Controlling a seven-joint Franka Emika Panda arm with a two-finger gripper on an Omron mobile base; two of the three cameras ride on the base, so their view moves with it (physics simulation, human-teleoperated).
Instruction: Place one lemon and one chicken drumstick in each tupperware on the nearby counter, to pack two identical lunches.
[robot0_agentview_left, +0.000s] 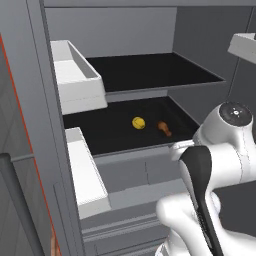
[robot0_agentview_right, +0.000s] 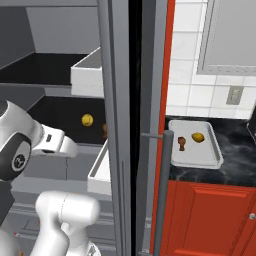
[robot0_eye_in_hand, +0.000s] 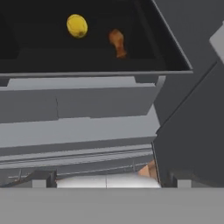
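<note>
The fridge stands open, and on its lower dark shelf (robot0_agentview_left: 107, 135) lie a lemon (robot0_agentview_left: 138, 122) and a chicken drumstick (robot0_agentview_left: 164, 128), the drumstick just beside the lemon on its right, the two apart and not touching. Both sit back from the shelf's front edge.

From the right base view, a whitish-grey tupperware (robot0_agentview_right: 209, 158) rests on the black marbled counter (robot0_agentview_right: 235, 167) past the fridge door, already holding one lemon (robot0_agentview_right: 198, 137) and one drumstick (robot0_agentview_right: 182, 143). A second tray is not to be made out from these angles.

The gripper (robot0_eye_in_hand: 107, 180) is in front of the shelf, looking down at the lemon and drumstick; its jaws stand spread wide with nothing between them.

Handling assessment: the lemon appears round, firm and smooth-skinned, so it would likely roll if nudged; a grip across its widest middle, fingers closing squarely, seems safest. The drumstick looks light and irregular, thick at one end and tapering to a narrow bone end; taking it across the meaty bulge should hold better than the thin end, which could pivot or slip. Neither looks fragile. The shelf above limits the headroom, so a level, frontal approach seems called for.
</note>
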